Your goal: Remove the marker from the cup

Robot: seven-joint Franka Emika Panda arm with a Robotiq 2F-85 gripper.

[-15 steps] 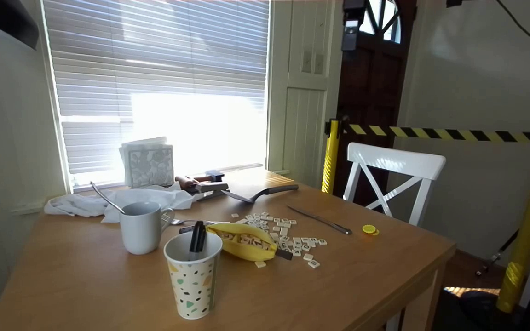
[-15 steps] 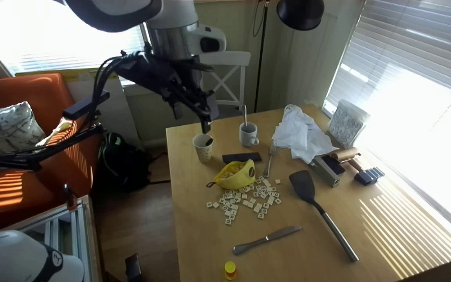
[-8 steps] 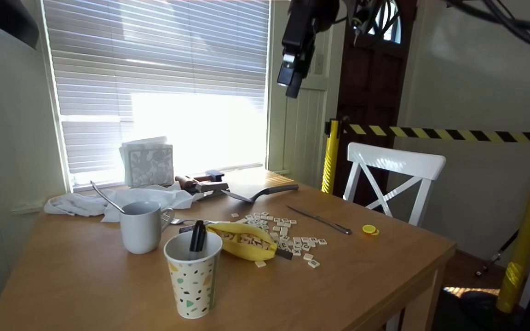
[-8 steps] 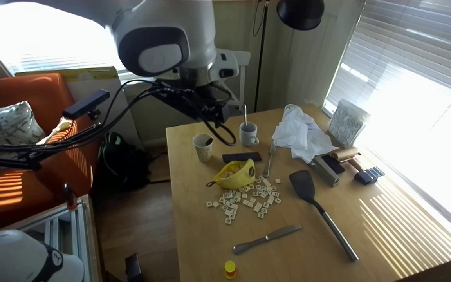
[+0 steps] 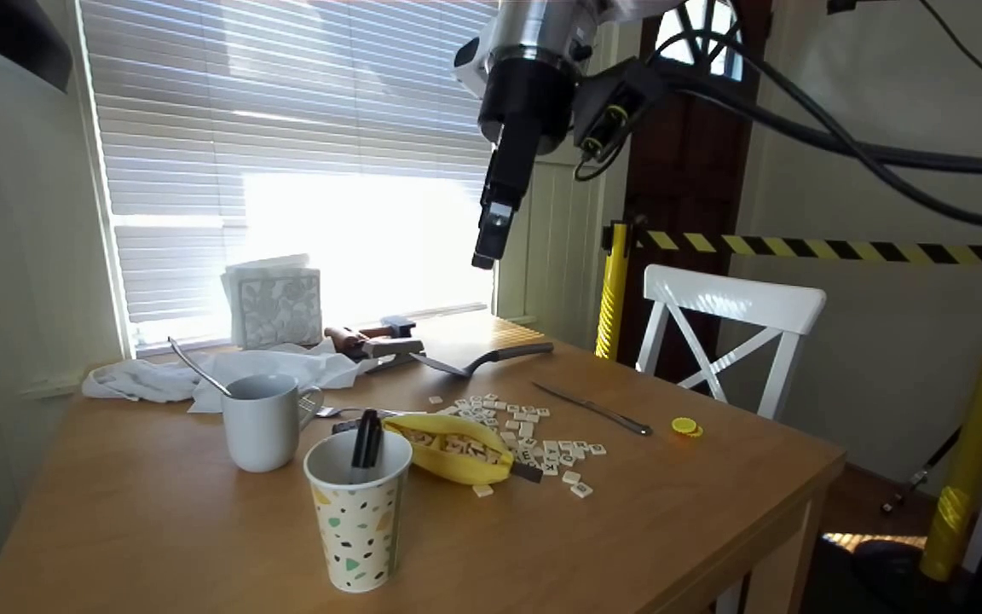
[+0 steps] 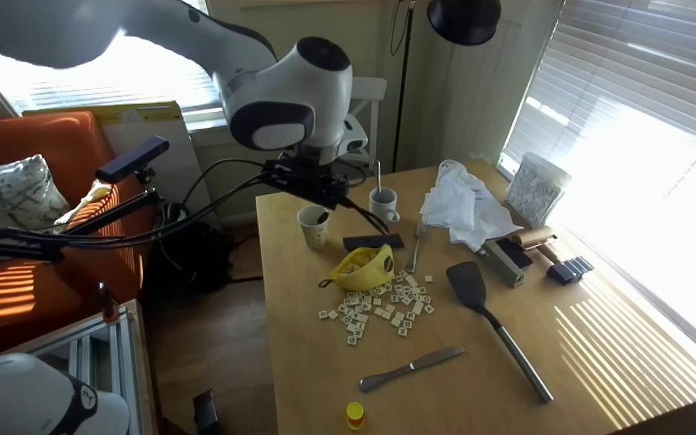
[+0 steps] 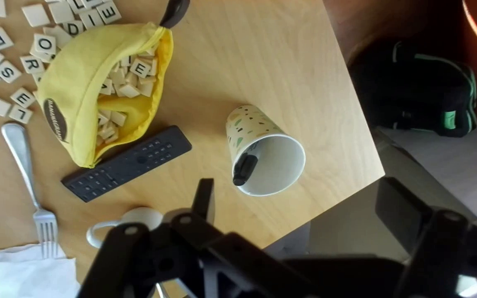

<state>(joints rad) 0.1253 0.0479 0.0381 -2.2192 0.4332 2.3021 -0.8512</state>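
The speckled white paper cup (image 5: 359, 533) stands upright near the table's edge. It also shows in an exterior view (image 6: 313, 232) and the wrist view (image 7: 250, 124). The black marker (image 5: 366, 439) stands inside it, leaning on the wall, its dark end above the rim. The marker shows in the wrist view (image 7: 245, 169) and an exterior view (image 6: 322, 219). My gripper (image 7: 298, 192) is open and empty, its fingers wide apart. In an exterior view my gripper (image 5: 488, 256) hangs high above the table, higher than the cup. The arm hides most of it in an exterior view.
A white mug (image 5: 261, 431) with a spoon stands close to the cup. A yellow banana pouch (image 6: 363, 270), a dark remote (image 6: 373, 242), a fork (image 6: 417, 244) and letter tiles (image 6: 378, 311) lie nearby. A knife (image 6: 411, 368) and spatula (image 6: 499, 329) lie farther off.
In an exterior view my gripper has moved down and to the left from the top. In an exterior view the arm has moved right over the table. Cup and marker have not moved.
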